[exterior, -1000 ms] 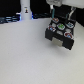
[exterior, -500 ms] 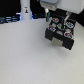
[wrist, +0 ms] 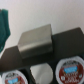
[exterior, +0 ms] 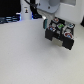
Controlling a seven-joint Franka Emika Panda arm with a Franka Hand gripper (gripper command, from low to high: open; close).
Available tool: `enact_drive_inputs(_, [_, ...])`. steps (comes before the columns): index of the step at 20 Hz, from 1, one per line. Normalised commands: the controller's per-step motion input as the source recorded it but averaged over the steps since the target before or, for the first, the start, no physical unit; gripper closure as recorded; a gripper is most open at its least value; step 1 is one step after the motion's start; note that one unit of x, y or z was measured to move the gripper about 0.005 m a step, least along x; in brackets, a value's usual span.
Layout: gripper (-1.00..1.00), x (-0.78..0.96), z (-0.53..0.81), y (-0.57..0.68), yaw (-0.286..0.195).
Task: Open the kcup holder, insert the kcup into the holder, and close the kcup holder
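- Since the earlier frames, the arm has lowered toward the kcup holder; nothing else has shifted.
- Kcup holder: black box on the white table, at the exterior view's upper right, tray drawn out with pods seated in its round slots.
- Gripper: directly above the holder; grip state cannot be told.
- Kcup: green-topped pod visible in the holder.

Visible in the exterior view: several pod slots in the kcup holder. Only partly in view: the hand, open or closed impossible to tell. Cropped at the wrist view's edge: two pods, a green shape. Lid print unreadable.
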Motion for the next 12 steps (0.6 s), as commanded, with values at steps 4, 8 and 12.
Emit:
enact_drive_inputs(4, [-1.0,0.53,-0.12,0.18,0.154])
enact_drive_inputs(8, [-1.0,0.37,-0.12,0.16,0.224])
enact_drive_inputs(12, [-1.0,0.28,-0.18,0.11,0.24])
